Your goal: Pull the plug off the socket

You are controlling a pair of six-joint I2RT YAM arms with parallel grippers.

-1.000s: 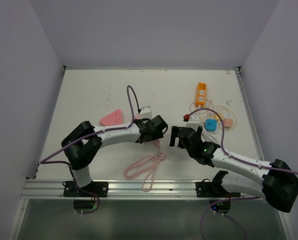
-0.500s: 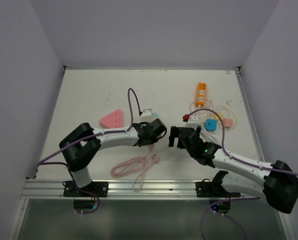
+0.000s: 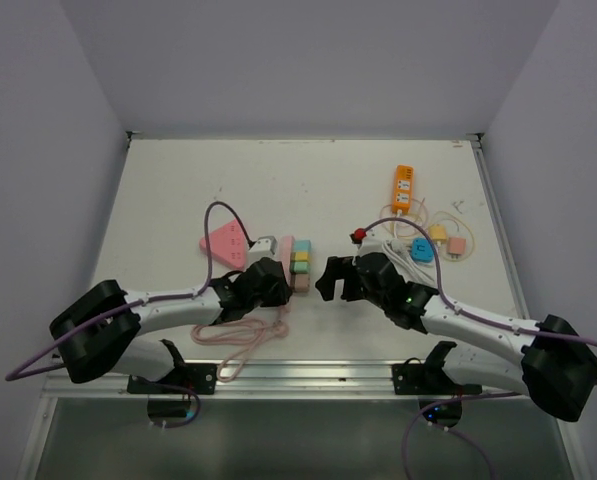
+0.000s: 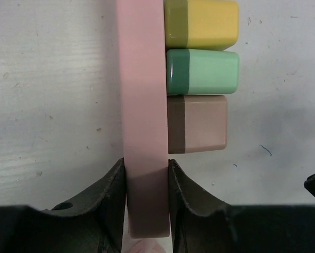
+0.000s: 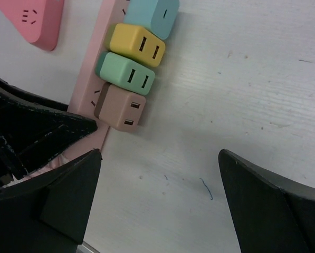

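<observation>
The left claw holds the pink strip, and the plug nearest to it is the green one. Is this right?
No. The left claw holds the pink strip, but the brown plug is nearest to it; the green plug comes next. The left wrist view shows this.

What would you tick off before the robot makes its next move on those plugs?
1. Left gripper clamped on the pink power strip: ok.
2. Right gripper open wide: ok.
3. Right gripper around a plug: not ok; it hangs beside the tan plug, apart from it.
4. Seated in the strip, the green plug, yellow plug and blue plug: ok.
5. Which plug to pull: cannot tell.
</observation>
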